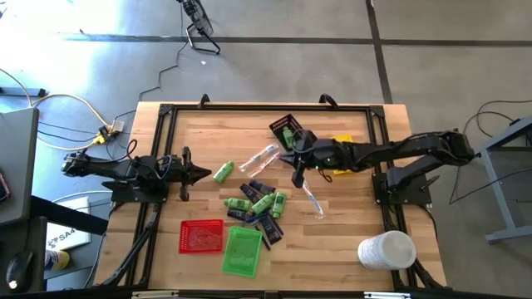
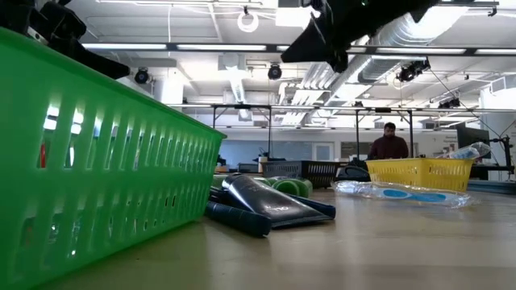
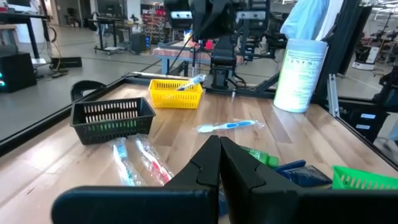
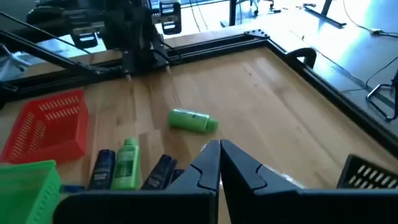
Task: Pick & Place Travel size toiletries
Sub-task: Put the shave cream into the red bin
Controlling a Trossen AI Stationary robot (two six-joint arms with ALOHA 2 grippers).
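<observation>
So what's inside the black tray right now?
The black tray holds something bright green, seen from above in the high view; probably little bottles, but I cannot tell how many. The right gripper is beside the tray, not in it.

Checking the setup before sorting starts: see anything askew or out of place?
One green bottle lies on its side alone, apart from the central pile. The green tray sits crooked against the red tray. Nothing looks spilled or damaged.
</observation>
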